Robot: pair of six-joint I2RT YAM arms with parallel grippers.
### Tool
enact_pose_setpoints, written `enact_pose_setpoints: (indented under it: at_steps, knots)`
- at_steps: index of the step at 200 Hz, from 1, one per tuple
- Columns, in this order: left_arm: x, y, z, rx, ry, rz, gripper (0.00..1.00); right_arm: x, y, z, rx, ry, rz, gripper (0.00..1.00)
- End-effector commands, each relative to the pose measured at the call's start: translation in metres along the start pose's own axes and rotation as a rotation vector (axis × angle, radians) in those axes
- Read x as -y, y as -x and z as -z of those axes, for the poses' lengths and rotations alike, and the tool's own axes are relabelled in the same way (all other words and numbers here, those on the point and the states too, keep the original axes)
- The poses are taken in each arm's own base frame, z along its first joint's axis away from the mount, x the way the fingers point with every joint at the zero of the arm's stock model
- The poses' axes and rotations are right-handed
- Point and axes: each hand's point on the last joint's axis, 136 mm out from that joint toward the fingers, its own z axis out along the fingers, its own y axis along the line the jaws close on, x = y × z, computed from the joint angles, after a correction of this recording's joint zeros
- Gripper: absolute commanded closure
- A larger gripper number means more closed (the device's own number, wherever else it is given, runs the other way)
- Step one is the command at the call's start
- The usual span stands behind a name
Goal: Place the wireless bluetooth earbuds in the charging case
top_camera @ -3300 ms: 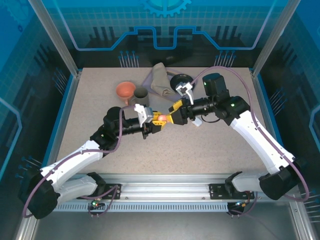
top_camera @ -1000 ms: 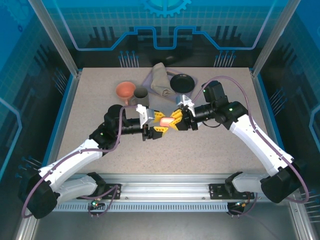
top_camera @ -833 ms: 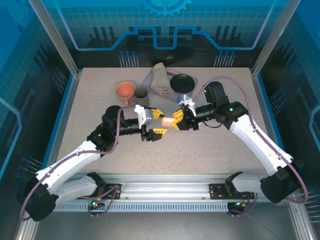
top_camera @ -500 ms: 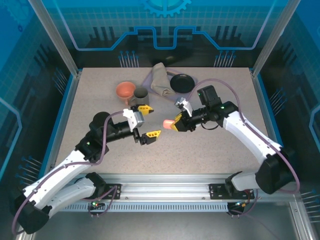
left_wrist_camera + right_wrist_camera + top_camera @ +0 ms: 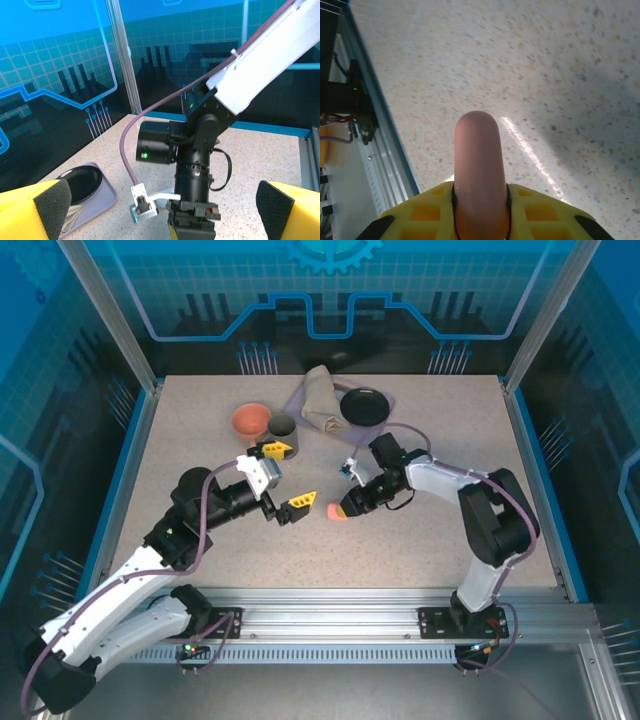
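Left gripper (image 5: 288,476) pulled back, spread wide; right gripper (image 5: 347,506) lowered, clamped on pink case (image 5: 336,512); bowl (image 5: 251,420), cup (image 5: 282,426) behind.

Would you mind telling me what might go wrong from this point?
The right gripper pinches the salmon-pink piece by one end, most of it sticking out; it may pivot or slip free.
It points down toward the table; descending further might jam the piece.
The open left gripper is close; reaching in risks a collision.
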Motion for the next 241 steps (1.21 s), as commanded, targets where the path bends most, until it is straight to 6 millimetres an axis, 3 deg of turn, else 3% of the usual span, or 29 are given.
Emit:
enact_pose_setpoints:
  at_steps: [1, 96, 158, 200, 241]
  knots:
    - [0.000, -0.010, 0.000, -0.025, 0.008, 0.000, 0.01, 0.007, 0.008, -0.008, -0.018, -0.012, -0.046, 0.86]
    - [-0.004, -0.017, 0.000, -0.066, 0.033, -0.024, 0.01, 0.027, 0.001, -0.022, -0.083, -0.043, -0.095, 0.80]
    - [-0.020, -0.018, -0.002, -0.065, 0.121, -0.023, 0.01, 0.036, 0.002, -0.009, -0.058, -0.126, -0.087, 0.45]
    - [-0.046, -0.030, -0.003, -0.131, 0.245, 0.001, 0.01, 0.047, 0.004, 0.023, -0.012, -0.291, -0.085, 0.34]
    - [-0.096, -0.034, 0.017, -0.171, 0.446, 0.088, 0.01, 0.040, 0.012, 0.094, 0.141, -0.519, -0.010, 0.30]
